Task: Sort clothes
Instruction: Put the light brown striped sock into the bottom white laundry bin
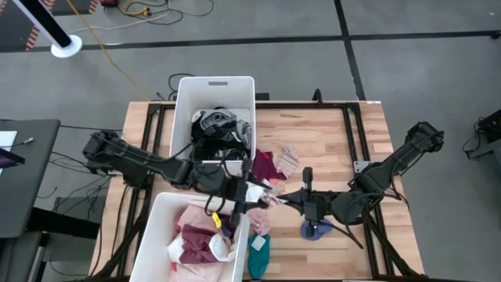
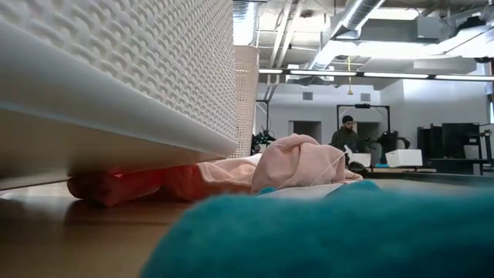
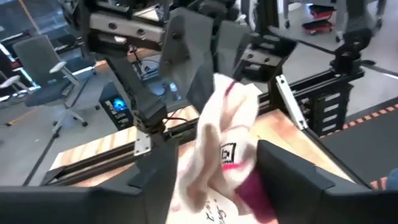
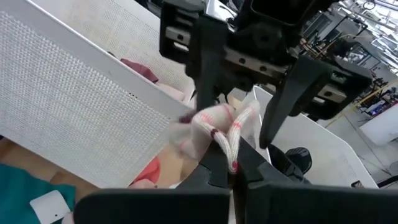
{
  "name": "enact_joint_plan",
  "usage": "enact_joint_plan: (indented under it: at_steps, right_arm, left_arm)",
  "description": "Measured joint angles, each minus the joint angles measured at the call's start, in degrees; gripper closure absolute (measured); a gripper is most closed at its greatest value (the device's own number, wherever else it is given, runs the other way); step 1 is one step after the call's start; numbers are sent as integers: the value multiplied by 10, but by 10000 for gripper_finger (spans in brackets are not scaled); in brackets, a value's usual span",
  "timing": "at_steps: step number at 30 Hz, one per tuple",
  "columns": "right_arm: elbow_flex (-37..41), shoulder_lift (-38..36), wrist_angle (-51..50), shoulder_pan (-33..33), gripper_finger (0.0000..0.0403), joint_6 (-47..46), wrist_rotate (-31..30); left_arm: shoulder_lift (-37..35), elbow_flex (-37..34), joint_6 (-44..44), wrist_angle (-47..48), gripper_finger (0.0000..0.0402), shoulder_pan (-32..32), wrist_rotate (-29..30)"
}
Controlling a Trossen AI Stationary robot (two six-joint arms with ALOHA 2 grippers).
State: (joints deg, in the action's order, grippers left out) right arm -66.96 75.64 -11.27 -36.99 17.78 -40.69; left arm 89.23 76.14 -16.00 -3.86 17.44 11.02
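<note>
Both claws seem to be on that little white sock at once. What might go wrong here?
The right gripper is shut on the white sock, with the left gripper's open fingers either side of it. If one lets go early, the sock may drop onto the table rather than into the near bin. If both pull, it may stretch. The arms are close and might bump.

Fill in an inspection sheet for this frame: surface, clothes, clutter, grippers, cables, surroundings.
Surface: wooden table, two white bins.
Clothes: dark items in far bin; pink and maroon ones in near bin; maroon garment, teal item, blue item loose on table.
Clutter: nothing seen.
Grippers: right gripper shut on white sock; left gripper open around it.
Cables: yellow cable on floor.
Surroundings: person in the background.
</note>
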Motion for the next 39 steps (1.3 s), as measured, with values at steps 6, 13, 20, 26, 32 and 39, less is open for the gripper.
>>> enact_joint_plan:
  at_steps: [6, 13, 20, 26, 32, 39]
  right_arm:
    - [0, 0, 11, 0, 399, 18, 0]
    - [0, 0, 25, 0, 398, 33, 2]
    - [0, 0, 23, 0, 370, 13, 2]
    - [0, 0, 1, 0, 337, -12, 2]
    - [0, 0, -40, 0, 317, -47, 0]
    - [0, 0, -97, -2, 298, -91, -12]
  left_arm:
    - [0, 0, -27, 0, 287, -3, -1]
    - [0, 0, -54, -1, 368, -4, -20]
    - [0, 0, -86, 1, 397, -4, -14]
    - [0, 26, -118, 50, 399, -4, 35]
    - [0, 77, -153, 159, 400, -1, 121]
    - [0, 154, -178, 330, 401, -4, 252]
